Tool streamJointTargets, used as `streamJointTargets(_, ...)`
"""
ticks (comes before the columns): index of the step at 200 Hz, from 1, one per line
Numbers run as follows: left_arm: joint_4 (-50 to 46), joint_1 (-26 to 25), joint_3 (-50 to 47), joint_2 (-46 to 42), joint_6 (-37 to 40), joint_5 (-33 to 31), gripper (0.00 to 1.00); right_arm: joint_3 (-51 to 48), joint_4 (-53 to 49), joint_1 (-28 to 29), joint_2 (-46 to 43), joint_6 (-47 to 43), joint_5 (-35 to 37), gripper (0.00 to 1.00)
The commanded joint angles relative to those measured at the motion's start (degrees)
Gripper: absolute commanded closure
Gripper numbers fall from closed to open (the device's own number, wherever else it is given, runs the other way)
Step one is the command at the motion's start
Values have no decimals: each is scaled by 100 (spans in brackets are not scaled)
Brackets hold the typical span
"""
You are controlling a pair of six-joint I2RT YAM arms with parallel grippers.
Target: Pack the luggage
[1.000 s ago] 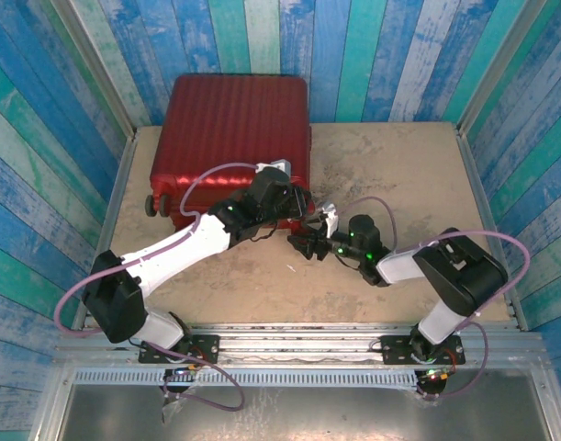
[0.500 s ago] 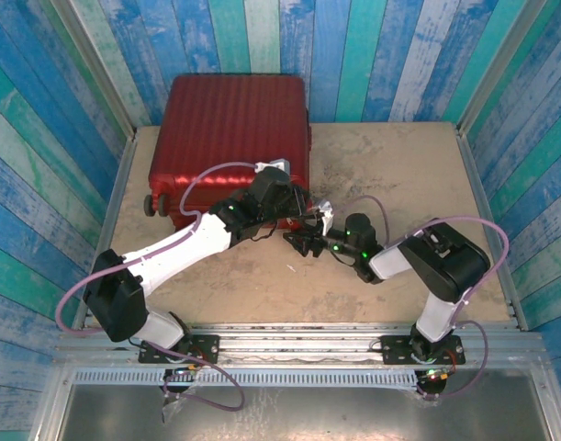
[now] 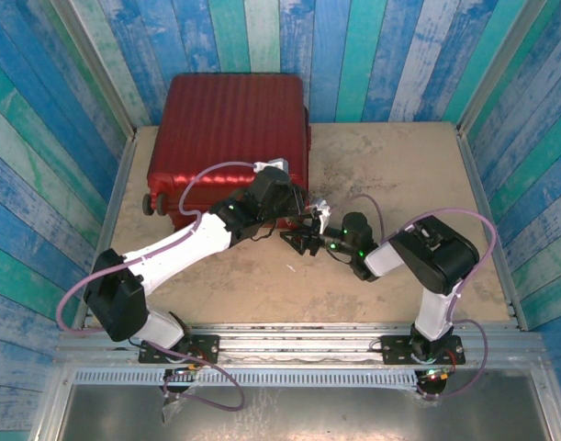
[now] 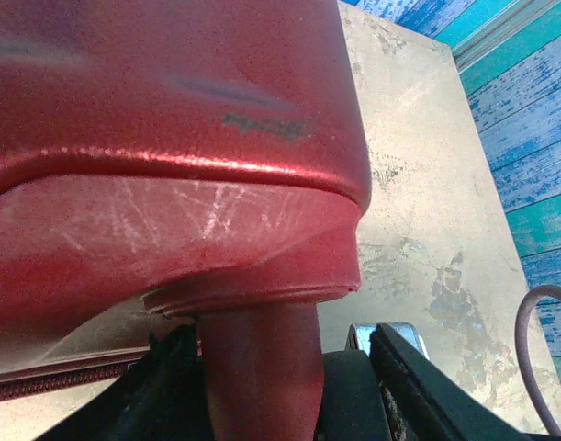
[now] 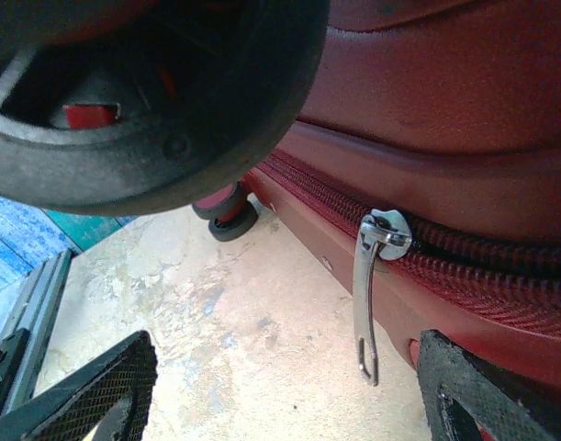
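Right claw (image 5: 289, 390) hangs released, fingers apart around the zipper pull (image 5: 367, 303) of the luggage (image 3: 230, 129). I see it lying closed at the table's (image 3: 399, 175) far left, with the left claw (image 4: 280, 372) clamping its near corner.

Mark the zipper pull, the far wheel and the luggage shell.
zipper pull (image 5: 362, 299): right wrist view, middle of the hanging metal tab.
far wheel (image 5: 232, 223): right wrist view, its dark tyre.
luggage (image 3: 230, 129): top view, centre of ribbed red shell.

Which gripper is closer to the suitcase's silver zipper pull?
Right. The right gripper sits open around the zipper pull; the left gripper clamps a red post at the luggage corner.
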Motion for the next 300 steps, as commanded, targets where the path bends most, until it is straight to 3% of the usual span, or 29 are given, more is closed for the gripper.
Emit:
streamJointTargets(1,1092,-230,493,138,125,1014,100,289,-441,47,349,143,226,25)
streamJointTargets(74,1065,-234,582,203,125,1058,100,355,24,60,624,404,525,37)
streamJointTargets(141,1050,-230,636,258,119,1085,100,360,387,70,763,911,1121,59)
streamJointTargets(244,1109,-230,508,201,99,1111,100,372,345,227,719,1689,2006,76)
streamJointTargets(276,1075,-230,469,131,141,1107,100,324,195,248,493,1820,2119,88)
streamJointTargets(290,1039,-232,414,53,186,1077,100,232,160,240,331,1802,2166,99)
streamJointTargets(300,1028,-230,366,-30,253,1067,100,161,93,230,201,1732,2168,100)
